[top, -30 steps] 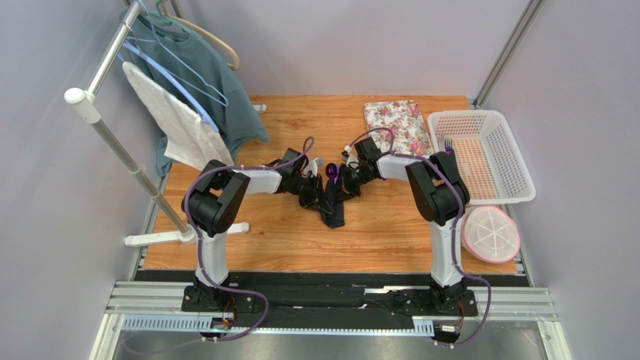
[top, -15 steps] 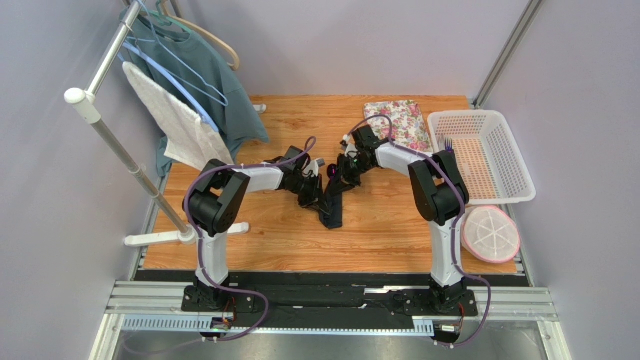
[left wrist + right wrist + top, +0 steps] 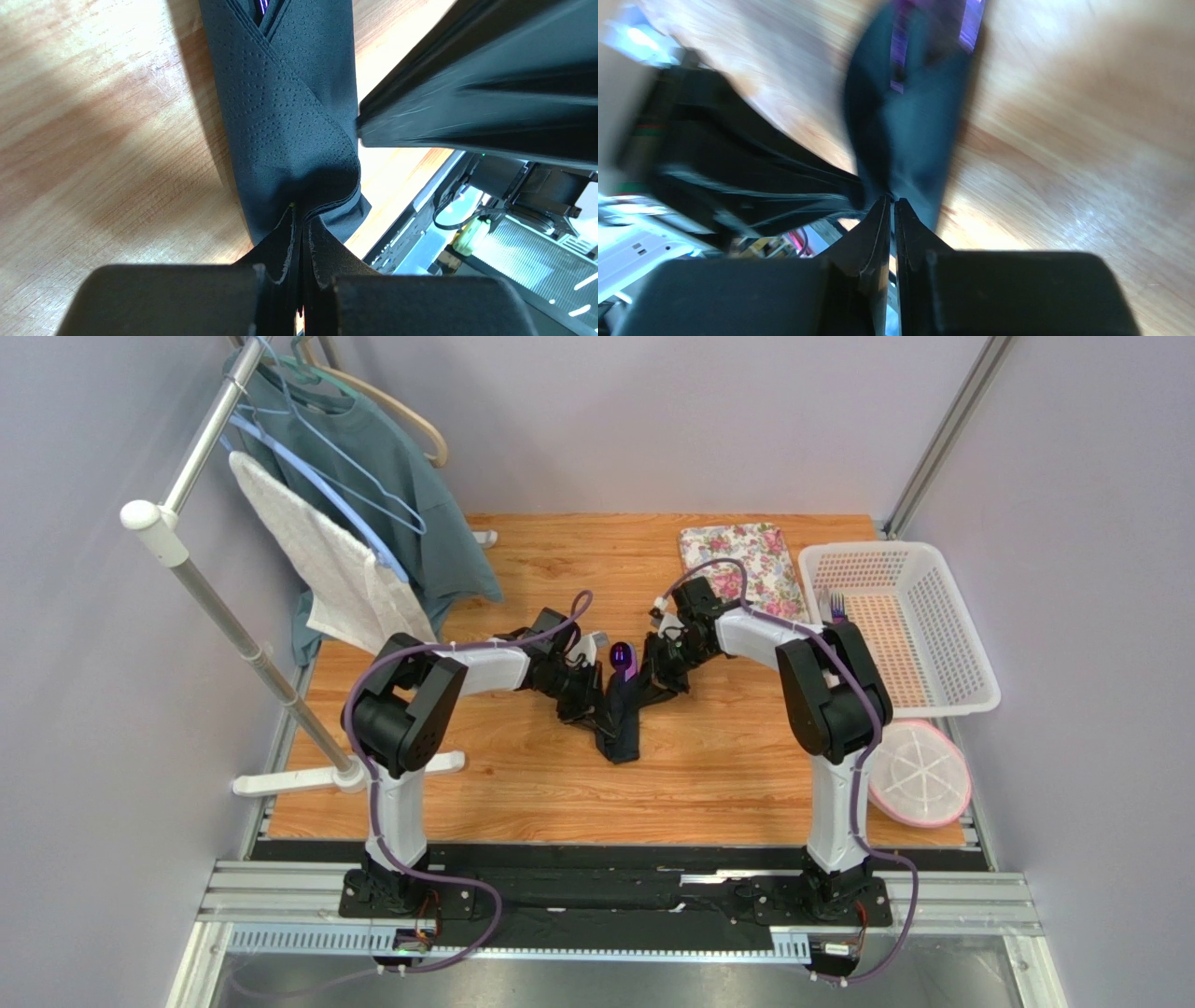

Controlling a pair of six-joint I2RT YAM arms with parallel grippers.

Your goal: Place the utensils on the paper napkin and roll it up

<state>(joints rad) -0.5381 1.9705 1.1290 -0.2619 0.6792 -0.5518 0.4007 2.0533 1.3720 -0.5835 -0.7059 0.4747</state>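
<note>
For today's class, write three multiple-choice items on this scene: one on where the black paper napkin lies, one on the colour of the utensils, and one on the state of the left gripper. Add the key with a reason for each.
1. Where on the table does the paper napkin lie?
A) in the far left corner
B) mid-table
C) at the near right edge

2. What colour are the utensils that show at the napkin's end?
A) purple
B) green
C) white

3. How is the left gripper?
A) wide open
B) out of view
C) shut on the paper napkin

Key:
1 B, since the top view shows the napkin near the middle of the wood.
2 A, since glossy purple pokes out at the far end of the napkin.
3 C, since the left wrist view shows the gripper pinched on the napkin's edge.
</note>
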